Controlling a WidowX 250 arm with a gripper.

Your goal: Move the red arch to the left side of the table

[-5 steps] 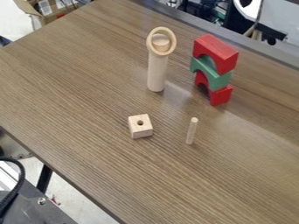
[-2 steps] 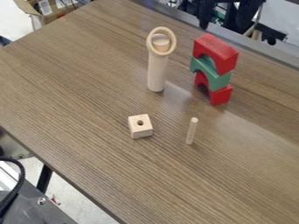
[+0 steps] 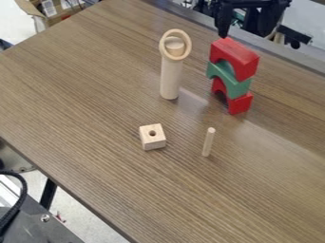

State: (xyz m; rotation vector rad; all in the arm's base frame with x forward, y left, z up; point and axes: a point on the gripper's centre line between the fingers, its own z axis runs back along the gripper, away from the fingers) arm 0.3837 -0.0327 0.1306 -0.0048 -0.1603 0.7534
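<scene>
At the top edge of the camera view, the black gripper (image 3: 243,29) hangs above and just behind the block stack, its two fingers spread wide with nothing between them. Topping the stack is a red arch (image 3: 235,53), set on a green arch (image 3: 228,79). Beneath the green one is another red arch (image 3: 238,103), standing on the right part of the table (image 3: 82,109). The gripper appears apart from the upper red arch.
Left of the stack stands a tall pale wooden cylinder (image 3: 170,78) with a wooden ring (image 3: 185,46) leaning at its top. Nearer the front are a wooden cube with a hole (image 3: 152,139) and a thin upright peg (image 3: 208,142).
The gripper has come into view at the top edge and moved down toward the stack. The blocks and other wooden pieces have stayed where they were.
</scene>
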